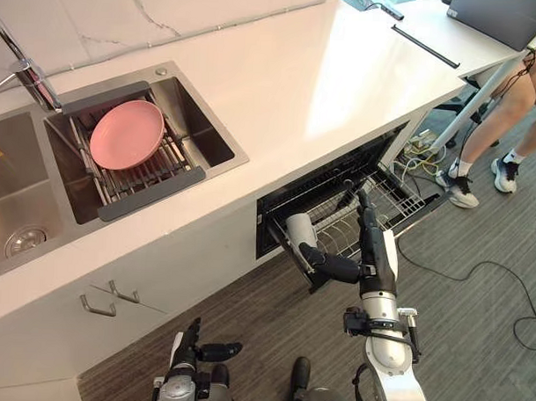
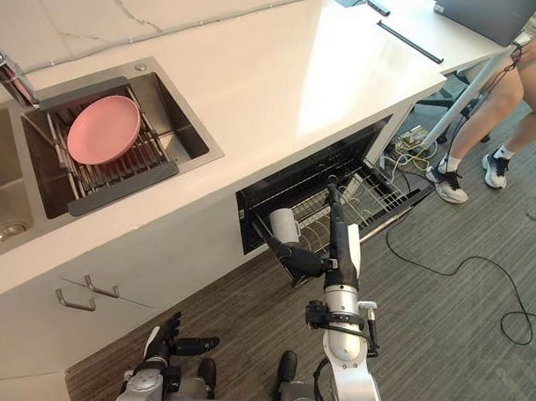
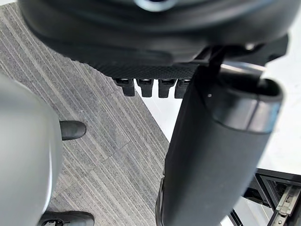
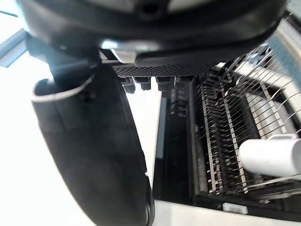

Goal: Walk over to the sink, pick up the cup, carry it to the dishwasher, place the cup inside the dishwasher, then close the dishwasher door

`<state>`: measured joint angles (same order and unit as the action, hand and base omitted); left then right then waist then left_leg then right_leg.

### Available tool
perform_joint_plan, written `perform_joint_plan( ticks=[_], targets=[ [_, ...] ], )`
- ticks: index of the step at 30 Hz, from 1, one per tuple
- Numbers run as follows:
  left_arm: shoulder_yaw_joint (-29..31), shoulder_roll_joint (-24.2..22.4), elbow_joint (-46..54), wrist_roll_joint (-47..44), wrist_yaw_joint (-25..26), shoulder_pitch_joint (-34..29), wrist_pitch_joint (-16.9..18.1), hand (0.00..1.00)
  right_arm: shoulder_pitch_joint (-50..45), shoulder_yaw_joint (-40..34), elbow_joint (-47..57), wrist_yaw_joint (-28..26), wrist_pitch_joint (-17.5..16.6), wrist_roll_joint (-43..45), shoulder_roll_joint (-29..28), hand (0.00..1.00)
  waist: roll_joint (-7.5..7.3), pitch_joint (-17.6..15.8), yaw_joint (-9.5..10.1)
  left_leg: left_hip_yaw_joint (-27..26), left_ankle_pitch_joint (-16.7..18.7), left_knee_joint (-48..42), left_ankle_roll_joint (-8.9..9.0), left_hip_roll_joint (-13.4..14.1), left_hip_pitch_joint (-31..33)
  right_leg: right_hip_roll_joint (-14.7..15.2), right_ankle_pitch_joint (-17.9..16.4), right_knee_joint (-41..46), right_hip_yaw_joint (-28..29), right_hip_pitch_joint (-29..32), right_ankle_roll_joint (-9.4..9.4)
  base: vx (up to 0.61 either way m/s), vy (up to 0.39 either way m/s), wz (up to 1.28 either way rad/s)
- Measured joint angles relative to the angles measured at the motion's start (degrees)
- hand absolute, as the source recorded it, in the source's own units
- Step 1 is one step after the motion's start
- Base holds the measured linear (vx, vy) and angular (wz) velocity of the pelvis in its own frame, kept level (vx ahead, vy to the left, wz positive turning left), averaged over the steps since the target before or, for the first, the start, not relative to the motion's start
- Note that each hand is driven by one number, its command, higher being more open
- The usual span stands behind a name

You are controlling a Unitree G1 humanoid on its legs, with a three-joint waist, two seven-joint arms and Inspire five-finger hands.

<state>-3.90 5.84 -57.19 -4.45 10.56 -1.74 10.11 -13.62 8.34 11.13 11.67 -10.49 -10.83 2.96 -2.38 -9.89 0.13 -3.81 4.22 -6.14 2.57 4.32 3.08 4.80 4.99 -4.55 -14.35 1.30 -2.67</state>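
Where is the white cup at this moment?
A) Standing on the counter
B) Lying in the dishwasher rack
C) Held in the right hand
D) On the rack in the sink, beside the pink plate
B: the cup lies on its side in the dishwasher rack, apart from the right hand, whose fingers are straight.

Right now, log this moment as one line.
cup: on its side in dishwasher rack | dishwasher rack: pulled out | right hand: open over rack | left hand: open, idle by cabinet | next: close dishwasher
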Motion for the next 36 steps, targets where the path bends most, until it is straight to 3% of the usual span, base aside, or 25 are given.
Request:
perform_joint_plan(
  ticks=[10,13,16,20,23,25,27,29,31,32,34,35,36],
  targets=[
    [-1.3,0.9,-2.0,0.0,0.0,0.0,0.2,1.00,2.8,5.3,2.4,-0.9,-1.5,0.5,3.3,1.00,0.24,1.1,0.42,0.2,0.4,-0.9,-0.22,-0.2,0.0,0.2,0.3,-0.3,0.0,-0.6,-0.09,-0.02,-0.003,0.00],
    [-1.4,0.6,-1.8,0.0,0.0,0.2,0.3,1.00,5.5,6.2,2.6,-1.1,-2.1,0.5,5.5,1.00,1.49,0.3,0.68,1.7,3.2,-7.3,-0.42,0.6,3.1,-0.3,-0.5,0.9,-1.2,-0.7,-0.06,-0.04,0.008,0.20],
    [-1.2,0.0,-1.8,-0.1,0.1,0.7,0.6,1.00,7.6,6.1,2.7,-1.0,-2.3,0.5,7.1,1.00,3.00,-0.8,2.21,2.8,5.6,-12.8,-0.05,1.7,4.9,-0.8,-2.8,2.3,-3.0,-2.2,0.13,-0.05,0.027,0.30],
    [-1.1,0.0,-1.8,0.0,0.0,0.9,1.3,1.00,8.6,5.4,2.8,-0.3,-2.3,0.4,7.3,1.00,2.71,-1.3,2.96,0.5,5.0,-12.4,-0.84,1.9,5.4,-0.1,-3.3,1.5,-5.9,-3.9,0.04,-0.04,0.016,0.40],
    [-0.9,0.4,-2.1,0.1,0.0,1.7,1.3,1.00,9.0,3.0,3.1,0.7,-2.3,-0.1,7.1,1.00,1.50,-2.0,2.79,-5.1,4.3,-9.3,-1.62,1.7,5.9,2.8,-3.5,1.2,-9.1,-4.0,-1.07,0.01,0.062,0.63],
    [-0.2,0.0,-1.8,-0.1,0.1,1.6,1.2,1.00,10.7,-0.2,2.6,2.2,-2.0,-0.1,7.8,1.00,1.89,-1.8,2.97,-9.2,1.8,-6.9,-2.14,0.8,5.8,5.6,-4.0,2.0,-11.7,-4.2,-3.85,0.07,0.158,0.64],
    [0.4,0.0,-1.6,0.0,0.3,1.7,1.2,1.00,12.0,-0.8,2.5,2.3,-1.9,-0.2,7.9,1.00,1.06,-1.9,3.39,-8.8,2.2,-7.4,-2.76,-1.1,5.4,7.5,-3.7,2.8,-12.5,-4.6,-5.31,0.16,0.237,0.36],
    [0.1,0.9,-1.6,0.2,0.0,1.9,0.8,1.00,12.4,-1.0,2.4,2.3,-1.8,-1.1,7.5,1.00,-0.48,-1.8,3.05,-8.1,3.9,-8.4,-4.21,-4.3,4.7,11.5,-6.6,7.6,-14.5,-5.5,-8.10,0.23,0.260,0.62],
    [0.1,1.0,-1.7,0.2,0.2,1.8,0.3,1.00,12.5,-1.4,1.4,2.3,-1.7,-2.1,6.8,1.00,-0.71,-1.9,2.75,-7.7,5.3,-7.2,-5.21,-6.0,1.9,15.1,-9.8,17.1,-13.9,-4.5,-8.57,0.22,0.239,0.54],
    [0.1,1.1,-1.7,0.1,0.2,1.6,0.0,1.00,12.9,-1.2,0.2,2.1,-1.3,-2.6,6.6,1.00,-0.87,-1.9,2.95,-7.5,5.6,-6.3,-5.71,-6.4,0.2,17.0,-10.6,24.4,-13.0,-2.4,-7.10,0.25,0.268,0.39],
    [0.0,2.2,-1.1,0.0,0.5,0.8,-0.2,1.00,13.2,-0.2,-2.4,1.8,-1.0,-3.6,5.4,1.00,-2.68,-1.9,3.00,-6.0,6.0,-3.3,-6.55,-7.6,-4.9,21.1,-9.3,42.4,-8.0,3.5,-3.96,0.24,0.147,0.27],
    [0.0,2.8,-0.9,0.1,0.7,0.2,-0.2,1.00,13.2,0.3,-4.0,1.6,-1.0,-4.6,4.7,1.00,-3.16,-1.5,2.59,-4.9,6.3,-2.2,-6.95,-7.7,-6.9,20.5,-12.4,49.3,-5.3,6.5,-2.39,0.28,0.031,0.36],
    [0.0,3.1,-0.9,0.1,0.7,0.2,-0.3,1.00,13.2,0.6,-4.4,1.5,-0.9,-4.6,4.6,1.00,-3.49,-1.3,2.14,-4.1,6.3,-1.7,-7.02,-7.5,-7.7,19.7,-14.1,51.1,-4.6,7.6,-2.09,0.28,0.007,0.52]
  ],
)
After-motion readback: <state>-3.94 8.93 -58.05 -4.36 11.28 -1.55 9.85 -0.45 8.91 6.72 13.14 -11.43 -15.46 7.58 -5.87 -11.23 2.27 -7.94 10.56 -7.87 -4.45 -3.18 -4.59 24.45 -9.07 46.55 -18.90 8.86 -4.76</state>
